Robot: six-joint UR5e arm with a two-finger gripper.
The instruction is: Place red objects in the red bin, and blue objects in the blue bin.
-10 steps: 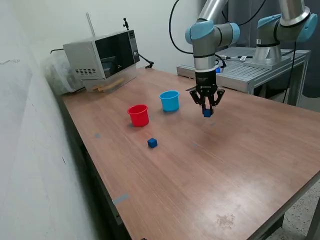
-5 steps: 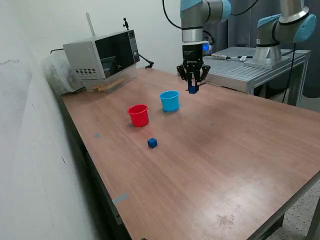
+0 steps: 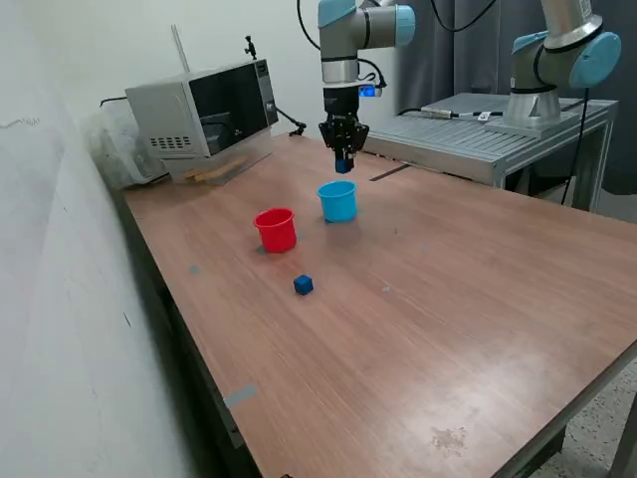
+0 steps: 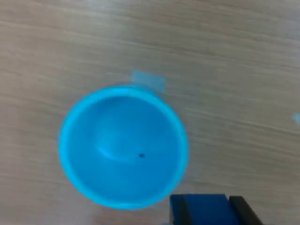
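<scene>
**Ana:** Exterior view first, biggest thing down: what fills the scene?

**Ben:** A long wooden table (image 3: 478, 329). At its far end, around 11 o'clock, sits a grey microwave (image 3: 204, 112). The robot arm (image 3: 343, 45) hangs above the table's far part, toward 12 o'clock.

**Ana:** And the gripper?

**Ben:** The gripper (image 3: 343, 161) points straight down, fingers closed on a dark blue cube (image 3: 343, 165), held in the air above the light blue cup (image 3: 337, 200). In the wrist view the cup (image 4: 123, 147) looks empty, with the held cube (image 4: 205, 209) just beside its rim.

**Ana:** Anything else?

**Ben:** The red cup (image 3: 276, 229) stands near the blue one, at its 8 o'clock. A second dark blue cube (image 3: 304, 285) lies on the wood at the red cup's 5 o'clock, apart from both cups.
</scene>
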